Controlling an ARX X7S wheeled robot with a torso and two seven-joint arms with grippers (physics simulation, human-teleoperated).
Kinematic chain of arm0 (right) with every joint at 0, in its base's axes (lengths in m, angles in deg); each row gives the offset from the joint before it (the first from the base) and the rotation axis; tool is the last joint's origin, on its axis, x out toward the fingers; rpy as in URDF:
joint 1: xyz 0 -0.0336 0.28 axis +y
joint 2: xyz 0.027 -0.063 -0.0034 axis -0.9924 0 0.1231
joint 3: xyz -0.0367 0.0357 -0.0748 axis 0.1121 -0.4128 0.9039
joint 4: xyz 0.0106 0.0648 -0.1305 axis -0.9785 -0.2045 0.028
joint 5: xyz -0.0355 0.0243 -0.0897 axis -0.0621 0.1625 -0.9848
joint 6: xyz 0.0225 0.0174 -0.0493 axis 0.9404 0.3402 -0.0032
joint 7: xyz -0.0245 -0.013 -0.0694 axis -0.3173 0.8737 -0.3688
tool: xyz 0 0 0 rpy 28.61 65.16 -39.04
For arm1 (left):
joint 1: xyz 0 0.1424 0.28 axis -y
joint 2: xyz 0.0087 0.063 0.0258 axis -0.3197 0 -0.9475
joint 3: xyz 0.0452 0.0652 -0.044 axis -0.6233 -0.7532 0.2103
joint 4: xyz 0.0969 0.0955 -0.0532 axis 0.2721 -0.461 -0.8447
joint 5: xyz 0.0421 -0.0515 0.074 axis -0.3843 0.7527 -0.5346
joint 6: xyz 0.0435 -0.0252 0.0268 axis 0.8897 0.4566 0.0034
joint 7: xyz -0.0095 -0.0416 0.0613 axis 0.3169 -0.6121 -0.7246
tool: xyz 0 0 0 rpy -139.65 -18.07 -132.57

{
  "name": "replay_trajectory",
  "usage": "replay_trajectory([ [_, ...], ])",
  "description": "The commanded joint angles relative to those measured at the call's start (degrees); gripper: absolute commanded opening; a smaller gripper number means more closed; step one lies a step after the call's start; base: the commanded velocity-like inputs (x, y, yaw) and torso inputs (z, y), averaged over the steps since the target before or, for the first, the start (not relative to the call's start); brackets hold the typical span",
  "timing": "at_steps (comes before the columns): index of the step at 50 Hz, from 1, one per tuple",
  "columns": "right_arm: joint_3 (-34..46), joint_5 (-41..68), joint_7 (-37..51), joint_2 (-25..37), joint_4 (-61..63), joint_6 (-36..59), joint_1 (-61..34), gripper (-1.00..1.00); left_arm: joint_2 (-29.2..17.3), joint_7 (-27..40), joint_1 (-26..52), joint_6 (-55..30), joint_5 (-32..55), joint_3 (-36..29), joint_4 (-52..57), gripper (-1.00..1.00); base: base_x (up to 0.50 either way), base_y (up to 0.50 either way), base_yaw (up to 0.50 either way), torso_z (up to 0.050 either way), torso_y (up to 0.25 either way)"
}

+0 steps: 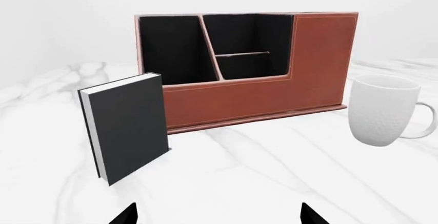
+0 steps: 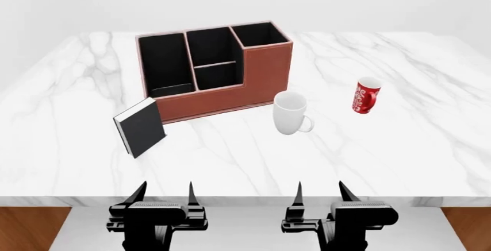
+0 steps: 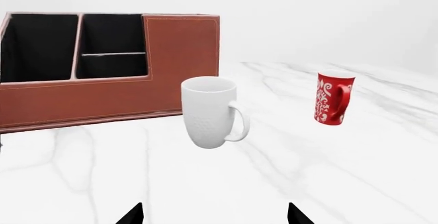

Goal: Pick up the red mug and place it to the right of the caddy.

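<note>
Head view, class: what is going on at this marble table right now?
Nothing is being handled yet. The left gripper and right gripper hang open and empty at the near edge of the white marble table. The small red mug with white lettering stands upright, right of the plain white mug and the reddish-brown leather-look caddy. A small black book stands by the caddy's left end.
</note>
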Motion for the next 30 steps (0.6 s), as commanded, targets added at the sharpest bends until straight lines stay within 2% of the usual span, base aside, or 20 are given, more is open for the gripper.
replay_trajectory([
  [1,0.7,1.1,1.1,0.8,-0.1,1.2,-0.4,1.00,-0.8,0.9,0.3,0.4,0.9,-1.0,-0.7,1.00,0.00,-0.50,0.00,0.000,0.000],
  [28,2.1,2.6,3.7,2.2,-0.1,0.9,-0.8,1.00,-2.3,2.7,0.5,0.4,2.7,-2.7,-0.7,1.00,0.00,-0.50,0.00,0.000,0.000],
  [30,2.0,2.6,4.4,2.2,0.0,1.2,-0.9,1.00,-2.4,2.8,0.5,0.0,2.9,-2.9,-0.6,1.00,0.00,-0.10,0.00,0.000,0.000],
])
